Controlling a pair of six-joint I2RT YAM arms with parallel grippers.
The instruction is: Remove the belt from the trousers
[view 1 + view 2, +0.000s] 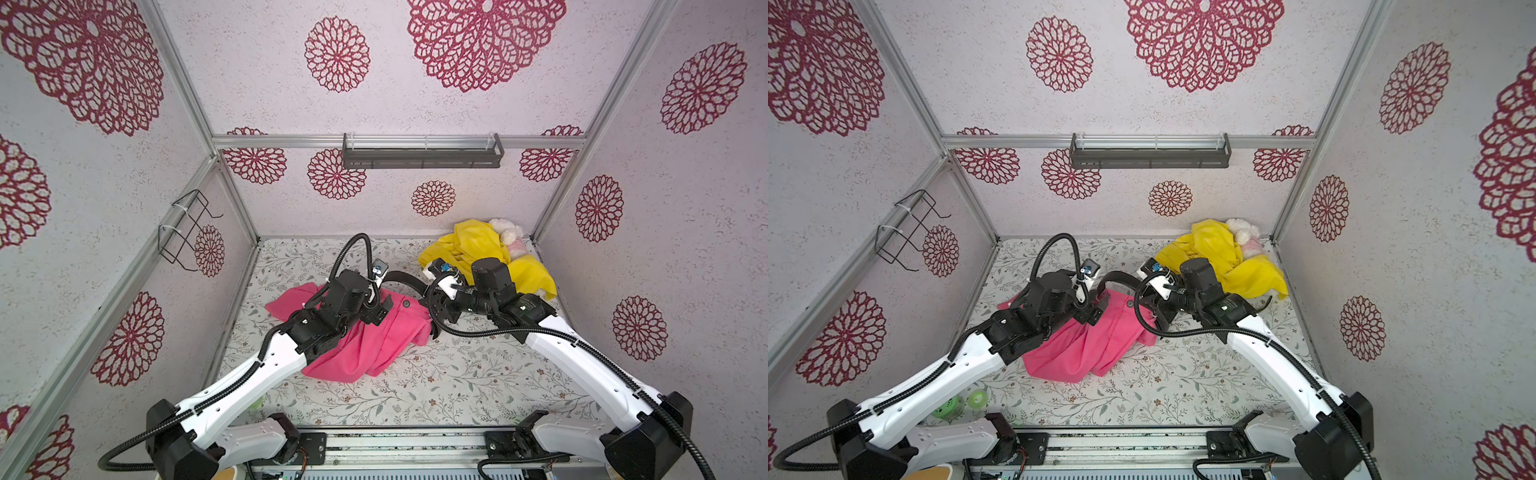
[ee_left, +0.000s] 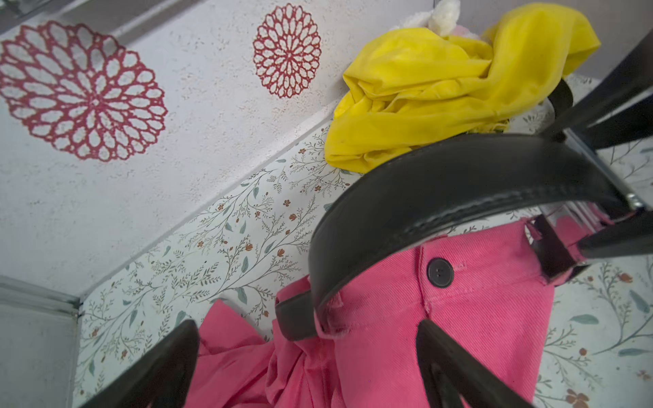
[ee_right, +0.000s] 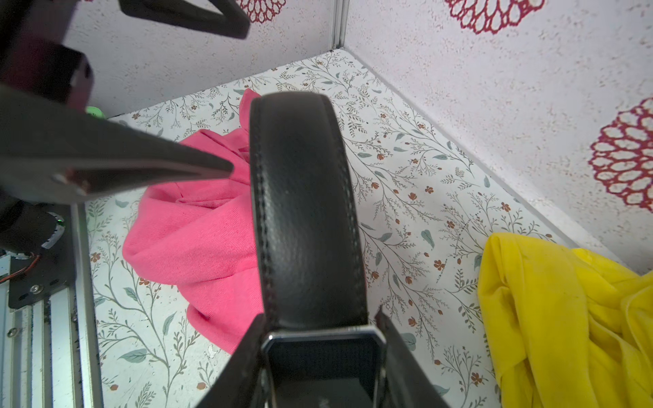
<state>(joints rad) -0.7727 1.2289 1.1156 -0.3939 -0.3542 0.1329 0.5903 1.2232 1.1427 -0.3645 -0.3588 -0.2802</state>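
Observation:
Pink trousers lie crumpled on the floral table, black button up. A black belt arcs up out of a waistband loop towards my right gripper. That gripper is shut on the belt's metal buckle, with the strap curving away from it. My left gripper is open just above the waistband, a finger on each side of the loop and the belt between them. In the left wrist view the belt passes above the trousers.
A yellow cloth and a white plush toy lie heaped in the back right corner, close behind the right arm. A grey shelf hangs on the back wall, a wire rack on the left wall. Green items sit front left.

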